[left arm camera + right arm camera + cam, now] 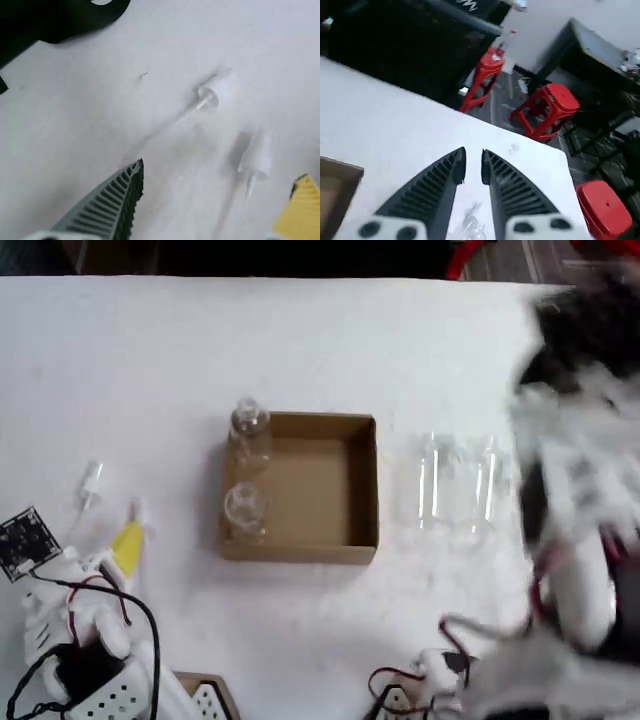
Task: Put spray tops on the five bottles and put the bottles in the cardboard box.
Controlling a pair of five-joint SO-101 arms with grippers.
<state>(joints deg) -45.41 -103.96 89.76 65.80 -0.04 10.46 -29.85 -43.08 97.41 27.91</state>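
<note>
Tabletop [150,360], white, bearing the following. Cardboard box [367,490], open-topped, near the centre. 2 clear bottles stand at its left wall, seemingly inside: far bottle [250,435] at the back corner, near bottle [244,510] at the front corner (whether either carries a top, cannot tell). Loose bottles [432,490], at least 2, clear, lying on the tabletop just right of the box. 2 white spray tops lie well left of the box: outer spray top [92,483] and inner spray top [137,512]. Left pincer [220,170]: jaws wide, holding nothing, low over the spray tops. Right pincer [473,152]: jaws narrow, a slim gap, nothing between them, raised above the tabletop's right side
</note>
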